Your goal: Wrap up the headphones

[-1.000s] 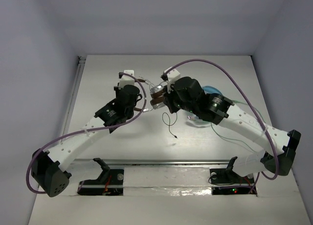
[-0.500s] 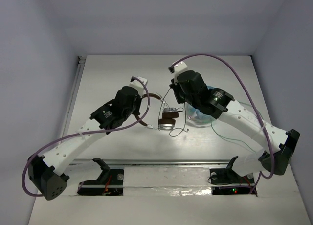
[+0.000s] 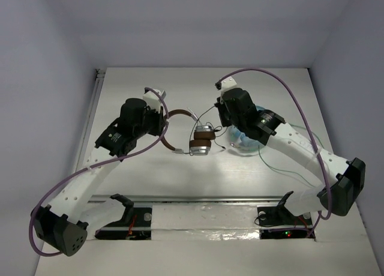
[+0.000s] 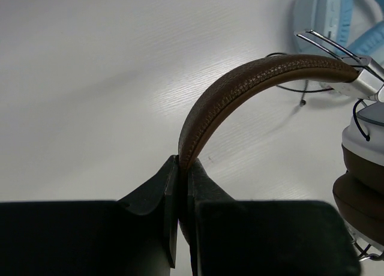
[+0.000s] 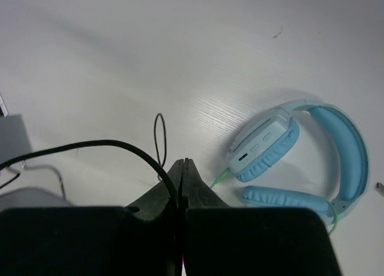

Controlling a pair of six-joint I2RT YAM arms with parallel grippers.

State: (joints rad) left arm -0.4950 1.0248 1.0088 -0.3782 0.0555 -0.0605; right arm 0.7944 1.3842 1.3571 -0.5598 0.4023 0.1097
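One table [image 3: 120, 87]: white; your arms are bolted at its near edge.
Two arms: your left arm [image 3: 90, 174] and right arm [image 3: 300, 150] both bend in toward the middle of the table.
Headphones [image 3: 201, 139]: near the table's middle, between your two grippers, with the silver cups and brown pads stacked together. You cannot tell whether the cups rest on the table.
Light blue headphones [image 5: 264, 141]: flat on the table, just right of the brown pair and partly under your right arm.
Brown headband [image 4: 240, 87]: arches from the cups over to your left gripper.
Left gripper [image 4: 183, 168]: fingers clamped tight on the headband.
Right gripper [image 5: 183, 168]: fingers pressed together, pinching the black cable [image 5: 90, 145].
Green cable [image 5: 219, 179]: leaves a blue ear cup.
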